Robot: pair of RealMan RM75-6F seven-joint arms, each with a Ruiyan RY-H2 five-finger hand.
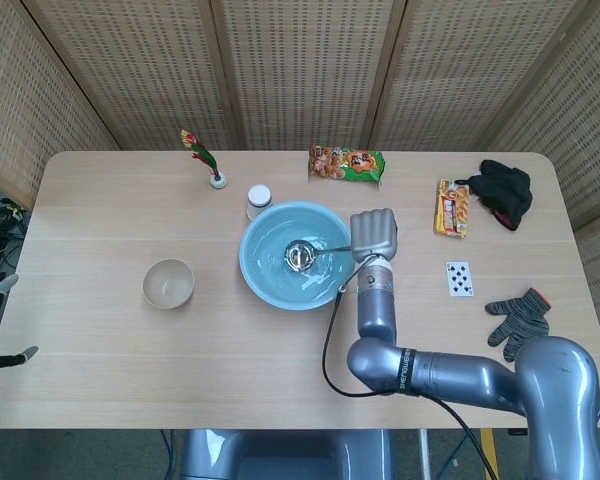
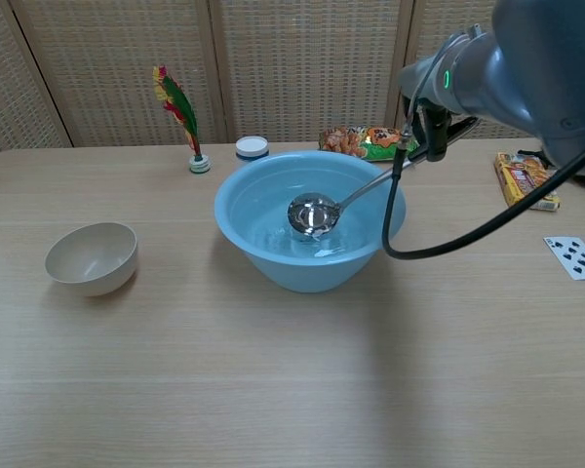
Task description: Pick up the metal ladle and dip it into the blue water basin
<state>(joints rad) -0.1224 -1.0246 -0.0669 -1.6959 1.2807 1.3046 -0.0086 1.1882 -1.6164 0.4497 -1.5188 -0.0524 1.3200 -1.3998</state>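
The blue water basin (image 1: 263, 283) (image 2: 236, 195) stands at mid-table with water in it. My right hand (image 1: 374, 235) (image 2: 432, 125) grips the end of the metal ladle's handle (image 2: 367, 187) just past the basin's right rim. The ladle's bowl (image 1: 298, 256) (image 2: 314, 213) hangs inside the basin, level with or just above the water; I cannot tell whether it touches it. Only the head view shows my left hand.
A beige bowl (image 1: 168, 283) (image 2: 91, 257) sits left of the basin. Behind it are a white jar (image 1: 259, 199) and a feathered shuttlecock (image 1: 203, 158). To the right lie an orange snack packet (image 1: 347, 162), a yellow packet (image 1: 452, 207), a black glove (image 1: 504, 190), a playing card (image 1: 459, 278) and a grey glove (image 1: 520, 322).
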